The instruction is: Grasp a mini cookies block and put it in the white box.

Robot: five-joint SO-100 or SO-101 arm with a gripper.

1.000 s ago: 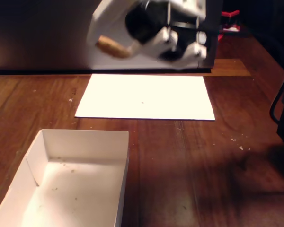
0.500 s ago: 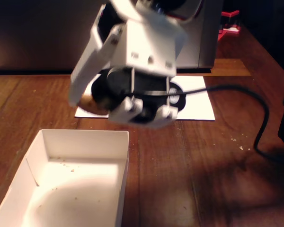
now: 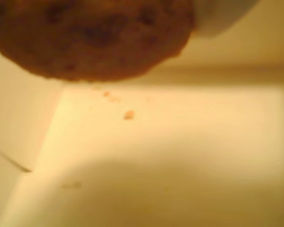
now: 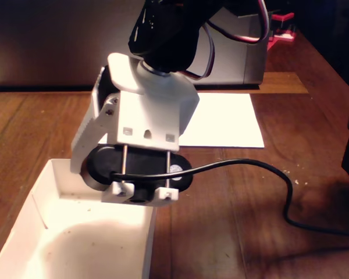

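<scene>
In the wrist view the mini cookies block (image 3: 92,35), golden-brown with dark chips, fills the top left, close to the lens and blurred. It hangs above the bare floor of the white box (image 3: 180,151). A pale finger (image 3: 222,16) shows beside it at the top right. In the fixed view the gripper (image 4: 84,168) points down over the far end of the white box (image 4: 58,180) at the lower left. The arm and its black camera hide the cookie there. The gripper looks shut on the cookie.
Small crumbs (image 3: 128,114) lie on the box floor. A flat white paper sheet (image 4: 221,119) lies behind the arm on the wooden table. A black cable (image 4: 267,174) loops to the right. A grey case (image 4: 46,40) stands at the back.
</scene>
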